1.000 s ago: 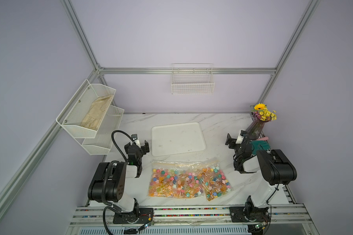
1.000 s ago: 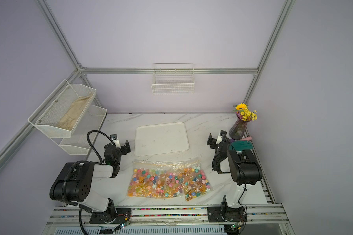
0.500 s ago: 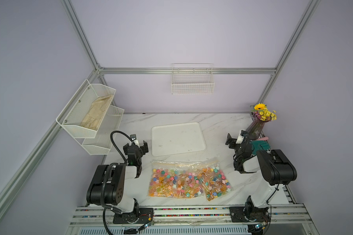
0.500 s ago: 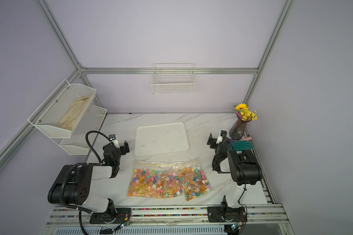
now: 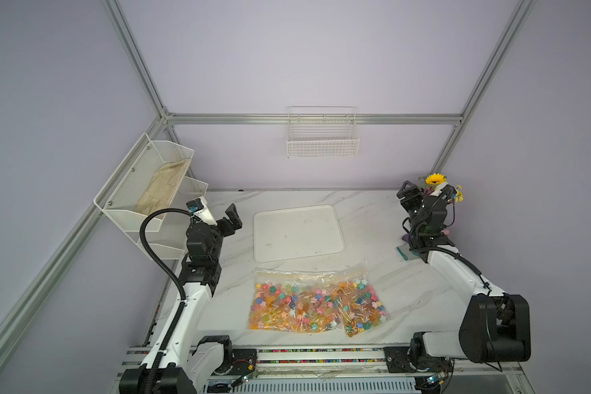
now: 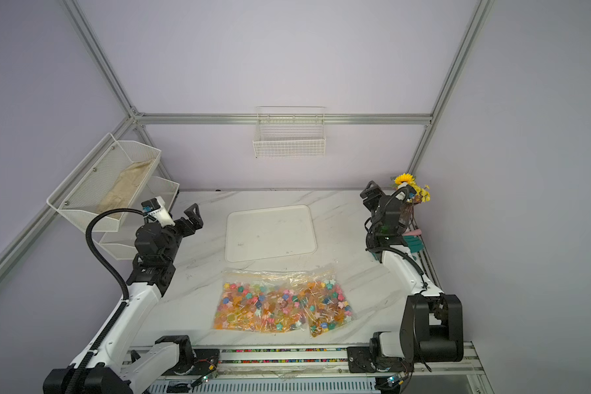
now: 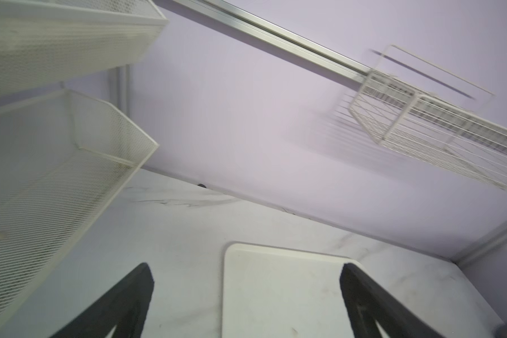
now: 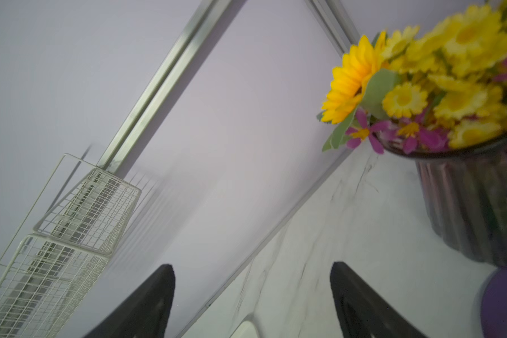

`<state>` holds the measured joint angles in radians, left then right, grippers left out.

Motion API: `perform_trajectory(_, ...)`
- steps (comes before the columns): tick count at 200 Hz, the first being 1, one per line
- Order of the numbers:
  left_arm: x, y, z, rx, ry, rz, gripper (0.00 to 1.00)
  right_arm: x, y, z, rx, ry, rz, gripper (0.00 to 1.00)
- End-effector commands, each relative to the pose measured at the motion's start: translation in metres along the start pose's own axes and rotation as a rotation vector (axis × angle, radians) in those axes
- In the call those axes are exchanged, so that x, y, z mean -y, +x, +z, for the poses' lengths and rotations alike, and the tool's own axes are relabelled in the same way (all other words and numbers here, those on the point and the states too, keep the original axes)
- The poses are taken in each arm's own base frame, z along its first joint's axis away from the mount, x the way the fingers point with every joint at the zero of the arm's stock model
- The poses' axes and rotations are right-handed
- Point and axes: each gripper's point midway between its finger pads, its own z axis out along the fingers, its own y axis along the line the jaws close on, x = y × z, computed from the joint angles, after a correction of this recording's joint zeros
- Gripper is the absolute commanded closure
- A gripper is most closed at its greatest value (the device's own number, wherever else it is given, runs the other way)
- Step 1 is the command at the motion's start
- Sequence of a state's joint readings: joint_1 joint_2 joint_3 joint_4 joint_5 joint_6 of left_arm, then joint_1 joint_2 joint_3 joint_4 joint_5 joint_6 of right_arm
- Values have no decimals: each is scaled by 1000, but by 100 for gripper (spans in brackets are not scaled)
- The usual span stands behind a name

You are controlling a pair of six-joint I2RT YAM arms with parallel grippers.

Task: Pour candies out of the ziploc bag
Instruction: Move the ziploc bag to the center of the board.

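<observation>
- The ziploc bag lies flat on the marble table, at 6 o'clock from the white tray, just beside it
- The candies fill the bag
- Left gripper, at 9 o'clock from the tray, has its jaws spread wide and empty
- Right gripper, at 2 o'clock by the flower vase, also gapes wide and empty

Clear glossy plastic ziploc bag on smooth marble-look table.

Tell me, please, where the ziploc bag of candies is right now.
In both top views the ziploc bag lies flat on the marble table near its front edge, about centred side to side, just in front of the white tray.
</observation>
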<state>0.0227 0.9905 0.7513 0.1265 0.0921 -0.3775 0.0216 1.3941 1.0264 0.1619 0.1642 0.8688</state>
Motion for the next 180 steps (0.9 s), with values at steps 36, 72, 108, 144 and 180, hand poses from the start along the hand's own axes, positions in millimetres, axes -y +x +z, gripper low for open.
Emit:
perform_trajectory(36,126,50,-22,-246,524,254,0,-12,131,-45,-447,239,22,23)
perform_trajectory(72,182,111,-52,-340,748,416,0,-1,195,-98,-668,394,3,26)
perform_trajectory(108,208,139,-77,-353,890,437,0,14,231,-143,-766,539,42,28)
perform_trajectory(144,204,152,-90,-287,906,513,0,35,254,-171,-833,699,33,29)
perform_trajectory(180,196,154,-91,-212,867,545,0,61,267,-199,-879,850,49,34)
